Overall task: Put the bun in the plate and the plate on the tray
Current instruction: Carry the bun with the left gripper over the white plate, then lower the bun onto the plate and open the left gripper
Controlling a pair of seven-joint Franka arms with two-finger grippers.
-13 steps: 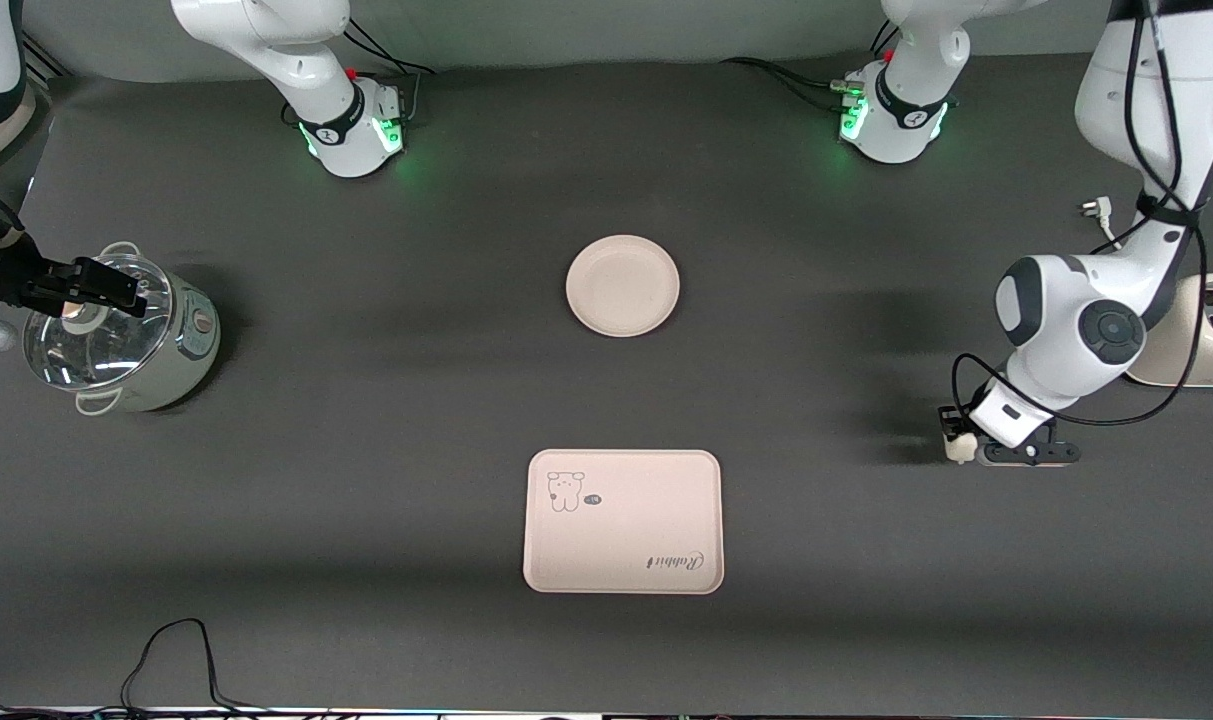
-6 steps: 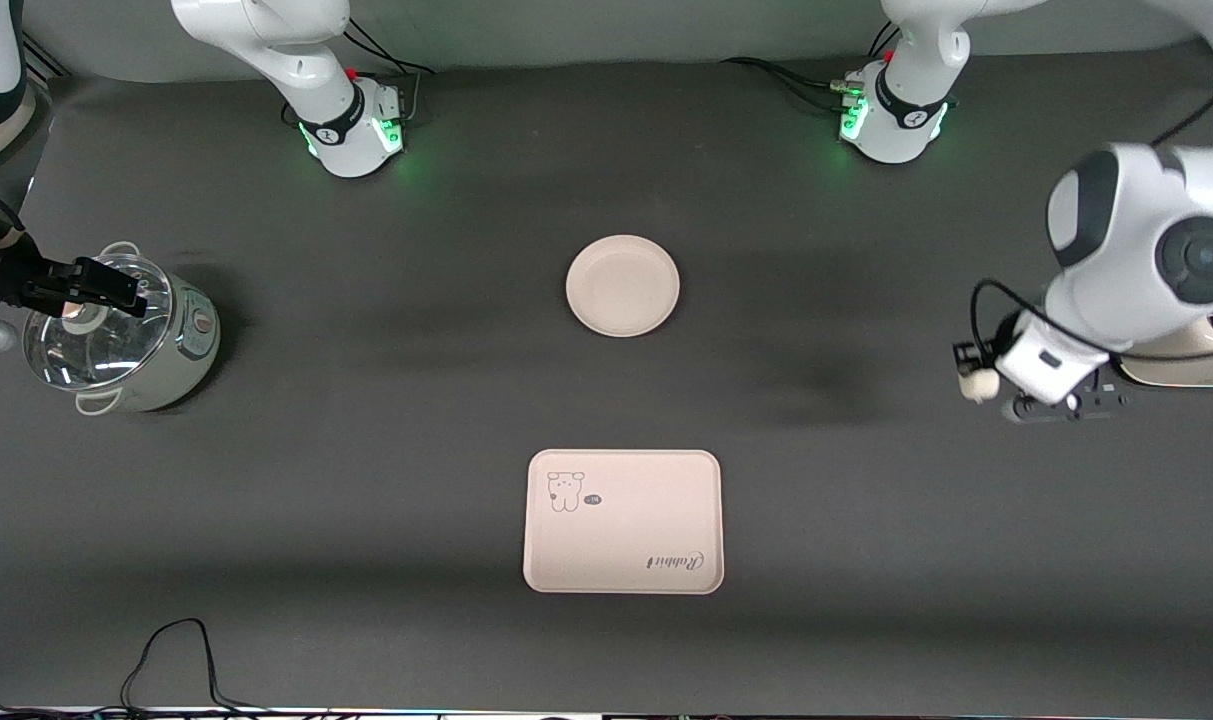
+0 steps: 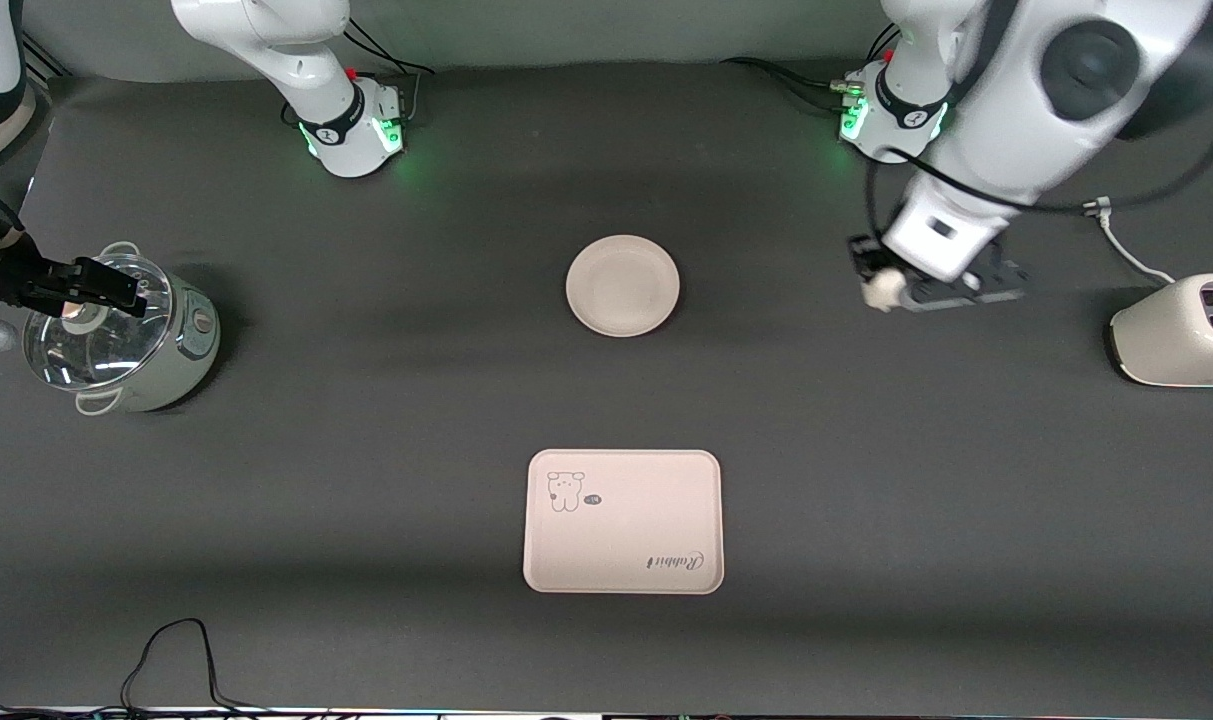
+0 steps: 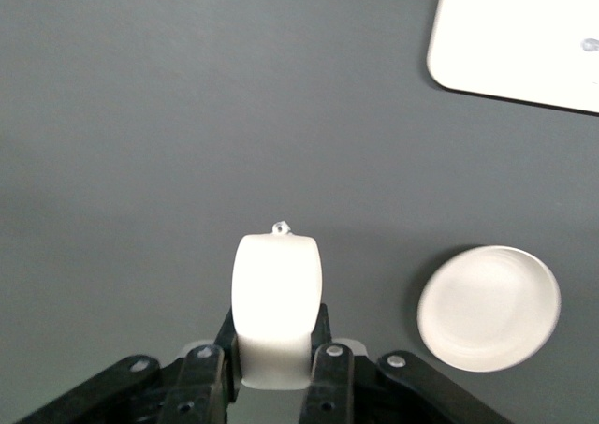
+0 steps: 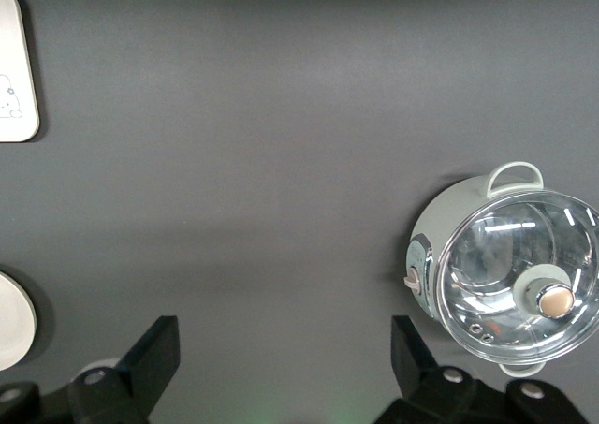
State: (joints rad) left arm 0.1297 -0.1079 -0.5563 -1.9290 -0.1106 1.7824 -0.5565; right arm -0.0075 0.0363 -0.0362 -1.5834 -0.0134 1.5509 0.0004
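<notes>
Standing at the right arm's end of the table: pale green cooker pot [image 3: 126, 335] under a clear glass lid [image 5: 519, 284], nothing discernible inside through the glass. Right gripper [image 3: 76, 285] waiting over the lid, fingers [image 5: 154, 354] spread wide with nothing between them, unchanged across all three front views.

Resting at mid-table, farther from the front camera than the tray: plate [image 3: 623, 285], round, cream-beige, holding nothing. Also visible in the left wrist view [image 4: 489, 307].

Lying nearer to the front camera: tray [image 3: 623, 521], rectangular, cartoon animal and script word on its surface, otherwise carrying nothing. Plate and tray well apart, both in the same positions as a second ago.

Hanging over bare dark table [image 3: 366, 420] between plate and toaster: left gripper [image 3: 879, 285], fingers [image 4: 201, 377] closed on the bun [image 3: 877, 291]. Bun off-white, smooth, clamped at one end, the rest projecting clear of the fingertips in the left wrist view [image 4: 276, 302]. Compared with a second ago: gripper and bun higher, moved from low over the table near the toaster toward the plate, though not yet above it.

Sitting at the left arm's end of the table: white toaster [image 3: 1181, 330], now uncovered by the arm, cable trailing toward the robot bases.
</notes>
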